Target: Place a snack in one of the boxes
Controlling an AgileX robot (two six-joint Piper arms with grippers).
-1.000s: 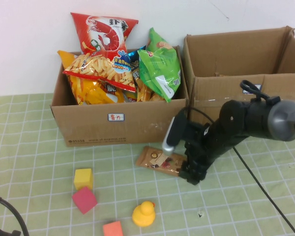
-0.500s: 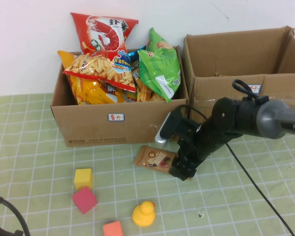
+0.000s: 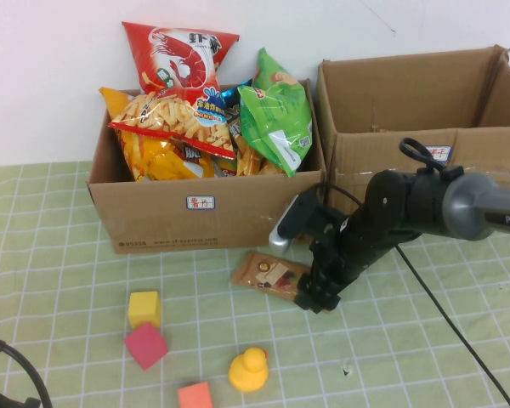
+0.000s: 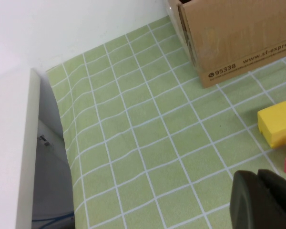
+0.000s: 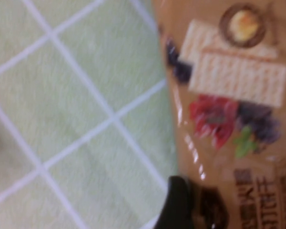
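A brown snack packet [image 3: 268,274] lies flat on the green checked cloth in front of the full box [image 3: 204,217]. My right gripper [image 3: 316,293] is low over the packet's right end, wide open. In the right wrist view one dark fingertip [image 5: 181,207] is over the packet's [image 5: 233,95] edge; the other finger is out of view. The empty box [image 3: 408,110] stands at the back right. My left gripper [image 4: 266,200] is shut and empty, high over the cloth at the near left.
The full box holds several snack bags, such as a red one [image 3: 177,53] and a green one [image 3: 279,115]. A yellow cube [image 3: 144,308], a pink cube [image 3: 145,345], an orange block [image 3: 195,396] and a yellow duck [image 3: 249,371] lie on the near cloth.
My right gripper moved left along the packet and pushed it a little to the left, and is still moving slowly. The left arm has not moved.
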